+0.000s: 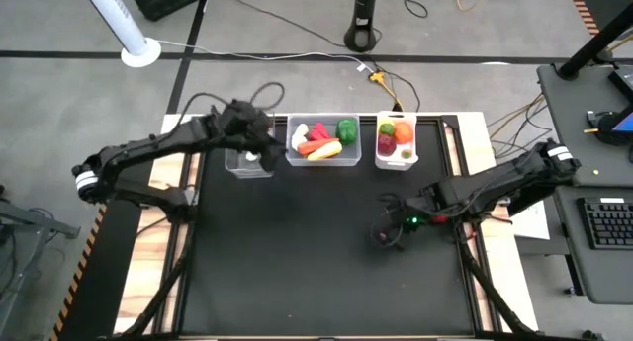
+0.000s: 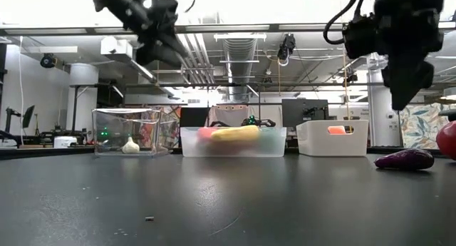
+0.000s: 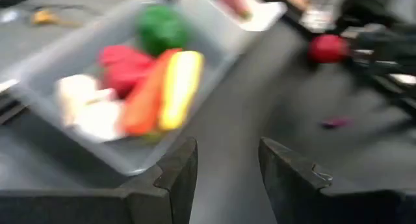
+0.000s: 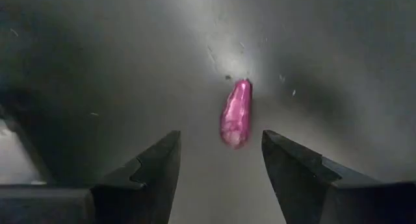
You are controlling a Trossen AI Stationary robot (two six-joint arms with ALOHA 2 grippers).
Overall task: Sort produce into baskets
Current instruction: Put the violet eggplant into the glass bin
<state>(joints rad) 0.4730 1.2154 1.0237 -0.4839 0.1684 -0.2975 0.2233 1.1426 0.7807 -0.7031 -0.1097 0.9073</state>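
Observation:
My left gripper (image 1: 259,135) hangs open and empty above the narrow clear basket (image 1: 247,161), where a white garlic (image 2: 130,145) rests on the bottom. Its wrist view looks onto the wider clear basket (image 3: 78,55), which holds a green pepper (image 3: 161,28), red pieces, an orange carrot (image 3: 146,94), a yellow squash (image 3: 179,87) and white pieces. My right gripper (image 4: 221,165) is open over the black table, pointing down. A purple eggplant (image 4: 235,113) lies flat just ahead of its fingertips, untouched. The white basket (image 1: 396,143) holds red, orange and green produce.
A red piece (image 2: 449,139) sits on the table beside the eggplant (image 2: 405,159), close to my right arm. The three baskets stand in a row along the table's far edge. The near half of the black table (image 1: 297,282) shows no objects.

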